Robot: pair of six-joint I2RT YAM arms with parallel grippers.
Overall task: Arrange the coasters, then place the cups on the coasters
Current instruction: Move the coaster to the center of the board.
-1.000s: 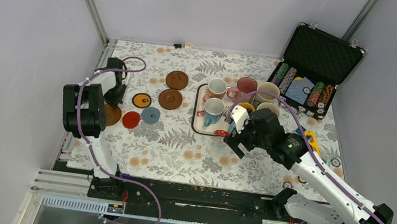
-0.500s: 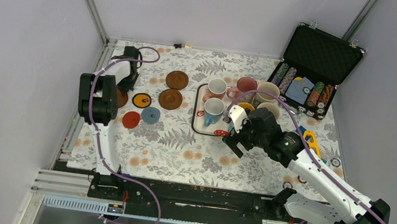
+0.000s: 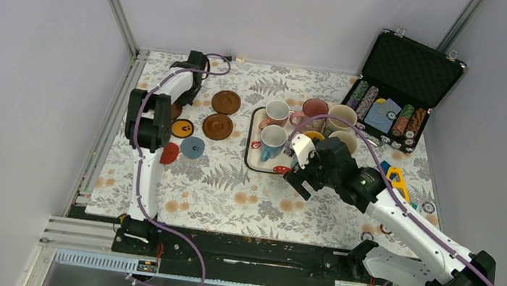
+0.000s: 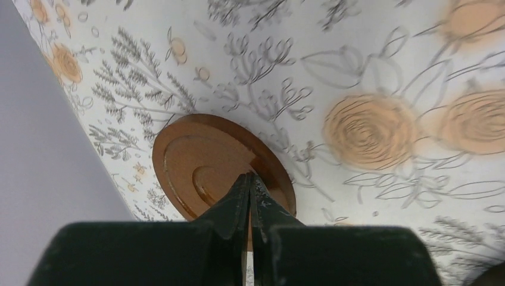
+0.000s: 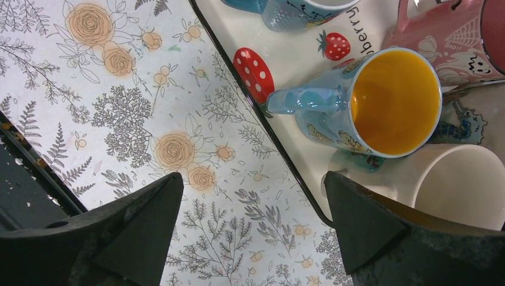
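The left claw (image 4: 250, 186) is pressing down on a brown coaster (image 4: 196, 161) left of the tray (image 3: 250, 153). The right claw (image 5: 250, 179) is gaping wide, and the cups (image 3: 273, 139) are all sitting in the tray, none on coasters yet.

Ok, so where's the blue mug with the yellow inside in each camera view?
Top external: the blue mug is right of centre on the tray, partly hidden by the right arm.
Left wrist: not in it.
Right wrist: the blue mug is upper right, handle pointing left.
Shared landmark: the floral tablecloth, seen in all three views.
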